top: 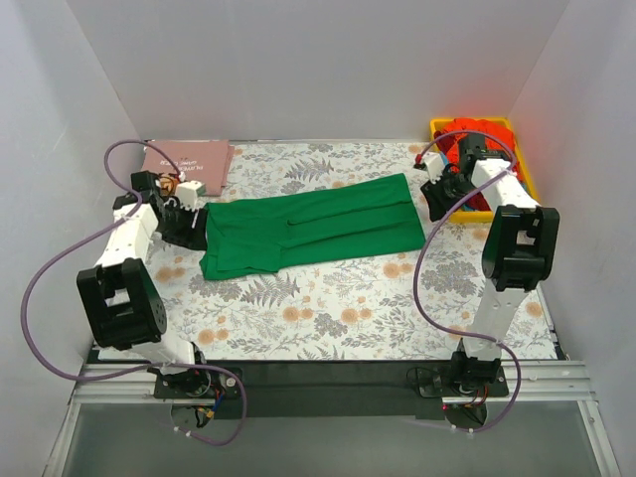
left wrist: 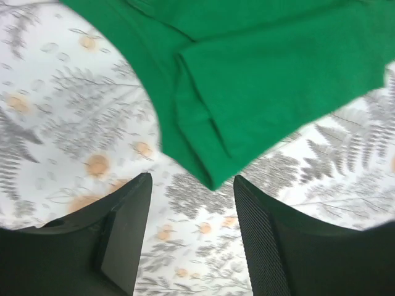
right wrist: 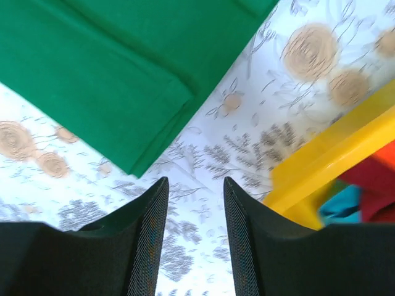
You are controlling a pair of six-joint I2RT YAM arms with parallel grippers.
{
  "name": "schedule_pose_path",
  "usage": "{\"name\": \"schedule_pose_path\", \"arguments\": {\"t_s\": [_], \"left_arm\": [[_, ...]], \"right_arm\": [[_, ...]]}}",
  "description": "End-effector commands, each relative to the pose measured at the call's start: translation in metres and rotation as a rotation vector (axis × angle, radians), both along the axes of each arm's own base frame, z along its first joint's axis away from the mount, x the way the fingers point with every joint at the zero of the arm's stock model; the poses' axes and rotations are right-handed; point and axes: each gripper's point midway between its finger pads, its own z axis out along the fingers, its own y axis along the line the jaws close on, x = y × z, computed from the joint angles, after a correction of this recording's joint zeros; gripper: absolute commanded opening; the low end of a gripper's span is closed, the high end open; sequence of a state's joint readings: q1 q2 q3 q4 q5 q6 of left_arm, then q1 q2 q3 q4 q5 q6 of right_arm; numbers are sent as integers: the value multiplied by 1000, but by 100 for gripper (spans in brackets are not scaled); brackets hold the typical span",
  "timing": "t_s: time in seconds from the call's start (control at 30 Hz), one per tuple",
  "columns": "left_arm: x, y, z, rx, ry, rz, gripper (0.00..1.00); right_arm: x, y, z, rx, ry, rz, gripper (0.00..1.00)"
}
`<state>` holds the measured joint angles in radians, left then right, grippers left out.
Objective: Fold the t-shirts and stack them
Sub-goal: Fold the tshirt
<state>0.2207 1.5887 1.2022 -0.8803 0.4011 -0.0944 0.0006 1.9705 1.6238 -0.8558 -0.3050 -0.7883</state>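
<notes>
While the green shirt (top: 313, 224) is lying folded into a long band across the middle of the floral cover (top: 328, 308), the two arms are hanging at its two ends. The band is running slightly slanted, its left end nearer the arm bases and its right end farther back. A lengthwise fold edge is showing along its top layer.

The left gripper (left wrist: 191, 185) is hovering just off the shirt's left end. In the left wrist view its jaws are standing apart with nothing between them, and a folded corner of green cloth is pointing down toward the gap, over bare cover. Whether the fingers are touching the cover is not clear.

The right gripper (right wrist: 195, 185) is sitting just beside the shirt's right end, between it and the yellow bin (right wrist: 333, 166). Its jaws are likewise standing apart and holding nothing, with the shirt's layered corner lying just ahead and to the left of them.

The pink shirt (top: 189, 161) is lying folded flat at the far left corner of the cover, behind the left arm and apart from the green one. In the bin at the far right corner, red-orange shirts (top: 467, 134) are lying heaped, and the right wrist view is showing a bit of teal cloth (right wrist: 342, 203) in there beside the red.
</notes>
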Motion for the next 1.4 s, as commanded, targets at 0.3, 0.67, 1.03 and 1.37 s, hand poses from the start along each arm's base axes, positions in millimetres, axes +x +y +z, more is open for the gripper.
{"name": "schedule_pose_path", "arguments": {"t_s": [0.3, 0.67, 1.03, 1.37], "left_arm": [[-56, -35, -28, -182, 135, 99, 61], [-51, -25, -65, -144, 192, 116, 50], [-69, -16, -75, -105, 244, 122, 0], [-104, -17, -60, -83, 266, 93, 0]], "right_arm": [[-43, 27, -22, 237, 270, -156, 50], [-39, 30, -56, 248, 335, -196, 48], [-56, 22, -61, 197, 352, -201, 1], [-94, 1, -48, 80, 329, -189, 1]]}}
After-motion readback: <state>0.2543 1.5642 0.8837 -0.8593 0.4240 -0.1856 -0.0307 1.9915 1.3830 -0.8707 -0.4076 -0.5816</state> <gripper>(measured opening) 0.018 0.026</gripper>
